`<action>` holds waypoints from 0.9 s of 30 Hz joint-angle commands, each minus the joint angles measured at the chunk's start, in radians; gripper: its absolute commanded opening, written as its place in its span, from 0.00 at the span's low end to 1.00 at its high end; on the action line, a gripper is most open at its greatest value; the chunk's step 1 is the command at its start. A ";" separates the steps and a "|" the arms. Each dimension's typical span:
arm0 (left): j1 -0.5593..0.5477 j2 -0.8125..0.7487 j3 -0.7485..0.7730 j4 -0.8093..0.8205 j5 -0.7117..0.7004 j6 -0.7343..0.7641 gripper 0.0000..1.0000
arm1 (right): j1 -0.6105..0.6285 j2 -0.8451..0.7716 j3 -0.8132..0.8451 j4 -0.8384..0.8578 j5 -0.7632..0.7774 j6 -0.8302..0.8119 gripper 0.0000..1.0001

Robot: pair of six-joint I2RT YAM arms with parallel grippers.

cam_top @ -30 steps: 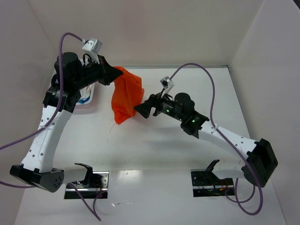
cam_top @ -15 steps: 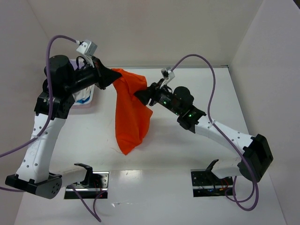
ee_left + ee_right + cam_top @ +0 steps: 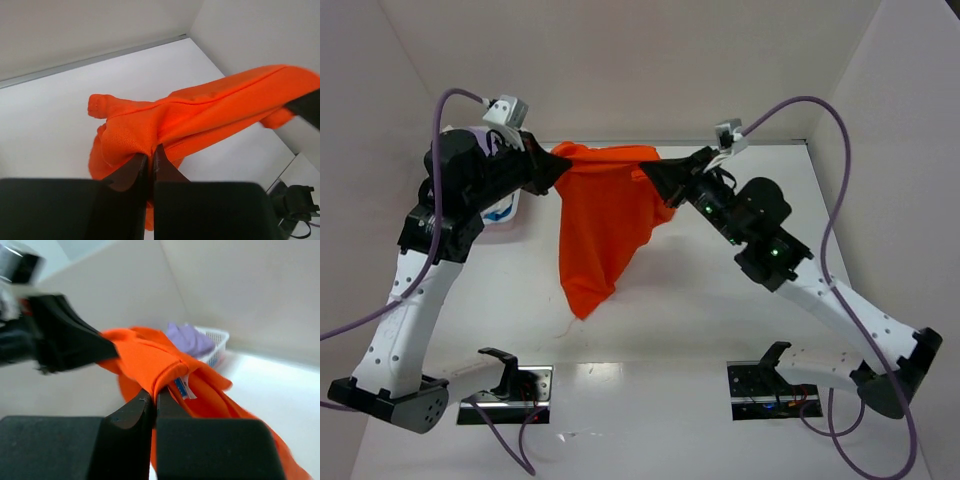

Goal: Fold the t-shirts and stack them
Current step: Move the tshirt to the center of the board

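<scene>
One vivid orange t-shirt hangs in the air, stretched between both grippers, its lower end drooping to a point just above the table. My left gripper is shut on the shirt's upper left edge, and the left wrist view shows cloth pinched at the fingertips. My right gripper is shut on the upper right edge. In the right wrist view it grips a hemmed fold next to a gap where white and blue cloth in the basket shows through. Other t-shirts: a lilac cloth lies in the basket.
A white lattice basket stands at the back left of the table, partly hidden behind the left arm. White walls close in the table at the back and both sides. The arm bases sit at the near edge.
The right gripper closed on the shirt's edge and pulled up and to the right. The bunched shirt has opened out and now hangs spread between both grippers.
</scene>
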 commanded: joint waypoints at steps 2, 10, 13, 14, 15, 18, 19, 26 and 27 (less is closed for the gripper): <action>0.003 -0.055 -0.004 0.050 -0.327 0.047 0.06 | 0.008 -0.161 0.143 -0.086 0.160 -0.130 0.00; 0.003 -0.080 0.005 0.100 -0.370 0.121 0.06 | 0.008 -0.226 0.143 -0.207 0.169 -0.142 0.00; 0.003 -0.080 -0.007 0.100 -0.357 0.156 0.09 | 0.008 -0.250 0.118 -0.240 0.232 -0.142 0.00; 0.003 -0.080 -0.007 0.088 -0.357 0.170 0.09 | 0.008 -0.264 0.106 -0.240 0.246 -0.142 0.00; 0.003 -0.080 -0.016 0.088 -0.357 0.170 0.09 | 0.008 -0.264 0.097 -0.250 0.258 -0.142 0.00; 0.003 -0.080 -0.039 0.088 -0.357 0.170 0.09 | 0.008 -0.292 0.088 -0.269 0.295 -0.142 0.00; 0.003 -0.080 -0.049 0.088 -0.343 0.170 0.09 | 0.008 -0.304 0.088 -0.278 0.295 -0.142 0.00; 0.003 -0.060 -0.072 0.056 -0.230 0.265 0.14 | 0.008 -0.345 0.078 -0.384 0.347 -0.093 0.00; 0.003 -0.060 -0.072 0.056 -0.208 0.280 0.16 | 0.008 -0.371 0.069 -0.408 0.365 -0.081 0.00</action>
